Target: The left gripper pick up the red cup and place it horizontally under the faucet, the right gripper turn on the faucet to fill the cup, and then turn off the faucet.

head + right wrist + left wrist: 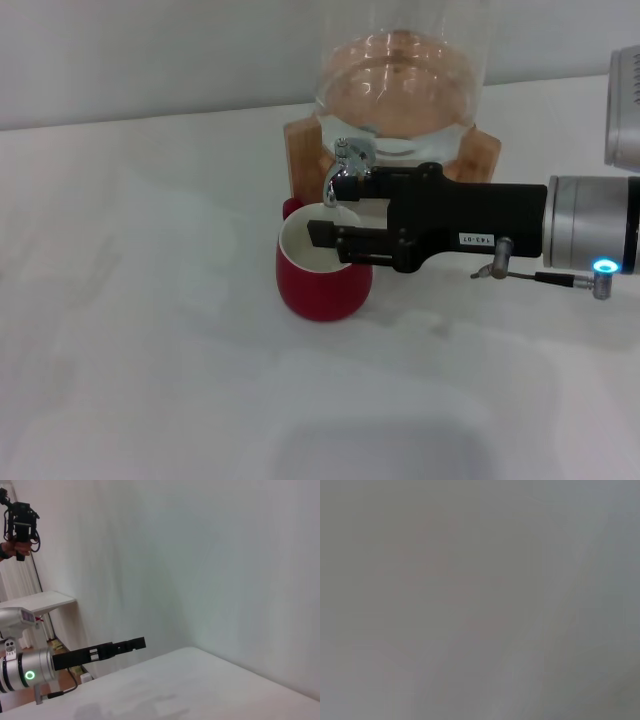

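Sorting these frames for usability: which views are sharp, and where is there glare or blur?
Head view: sharp, red cup and right pincer crisp, glare on the faucet and glass jar. Left wrist view: featureless grey blur. Right wrist view: clear, the left arm's green light glowing.

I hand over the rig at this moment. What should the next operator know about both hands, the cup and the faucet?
Left hand: parked off to the side, away from the cup, holding nothing.
Right hand: open, over the cup's mouth, upper finger against the faucet.
Red cup: upright on the white table, under the spout, in front of the glass dispenser jar.
Done: cup placed.
Left: whether water is running cannot be told; confirm filling, then close the faucet.
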`<state>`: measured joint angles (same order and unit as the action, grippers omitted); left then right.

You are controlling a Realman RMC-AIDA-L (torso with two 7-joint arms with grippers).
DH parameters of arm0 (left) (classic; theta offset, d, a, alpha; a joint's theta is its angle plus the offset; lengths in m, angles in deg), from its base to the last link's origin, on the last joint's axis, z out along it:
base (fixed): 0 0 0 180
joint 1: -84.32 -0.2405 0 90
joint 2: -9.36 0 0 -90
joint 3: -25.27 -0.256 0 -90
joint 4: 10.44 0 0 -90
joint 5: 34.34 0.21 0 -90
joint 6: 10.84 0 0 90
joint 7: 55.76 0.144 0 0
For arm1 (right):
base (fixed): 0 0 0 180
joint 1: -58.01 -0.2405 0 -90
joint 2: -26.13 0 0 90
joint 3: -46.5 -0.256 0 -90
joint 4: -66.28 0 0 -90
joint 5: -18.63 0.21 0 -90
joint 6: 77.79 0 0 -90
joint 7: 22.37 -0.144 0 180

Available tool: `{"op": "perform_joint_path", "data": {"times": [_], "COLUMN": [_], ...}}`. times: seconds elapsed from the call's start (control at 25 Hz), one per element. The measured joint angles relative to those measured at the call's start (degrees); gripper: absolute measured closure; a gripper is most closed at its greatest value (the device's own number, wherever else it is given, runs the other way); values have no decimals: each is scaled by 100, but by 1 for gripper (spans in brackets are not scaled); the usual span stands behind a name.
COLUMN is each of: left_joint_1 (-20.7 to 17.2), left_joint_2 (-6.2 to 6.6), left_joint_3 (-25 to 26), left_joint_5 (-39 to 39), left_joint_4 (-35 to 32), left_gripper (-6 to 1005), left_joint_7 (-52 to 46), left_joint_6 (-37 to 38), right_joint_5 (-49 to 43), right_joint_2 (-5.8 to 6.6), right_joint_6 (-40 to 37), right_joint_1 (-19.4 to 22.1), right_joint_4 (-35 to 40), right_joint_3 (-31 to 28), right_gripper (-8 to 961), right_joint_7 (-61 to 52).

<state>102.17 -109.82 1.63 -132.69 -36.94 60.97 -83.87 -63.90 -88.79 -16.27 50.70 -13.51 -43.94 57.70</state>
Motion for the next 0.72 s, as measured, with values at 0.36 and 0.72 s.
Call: {"op": "perform_joint_path", "data": {"times": [0.36, 0.72], "left_joint_1": [15, 38], "left_joint_2": [0, 0], "left_joint_3": [-9, -26], "left_joint_5": [0, 22], "left_joint_4": [-25, -39], "left_gripper": [136, 137], "left_joint_7": [0, 0], "left_joint_6": [9, 9], "right_joint_5": [-38, -38], "right_joint_2": [-3, 12], "right_joint_6": [-241, -236], "right_joint_1": [0, 52], "right_joint_4": [5, -1], "right_joint_3": [13, -60], "right_gripper": [320, 320], "right_joint_7": [5, 9]}}
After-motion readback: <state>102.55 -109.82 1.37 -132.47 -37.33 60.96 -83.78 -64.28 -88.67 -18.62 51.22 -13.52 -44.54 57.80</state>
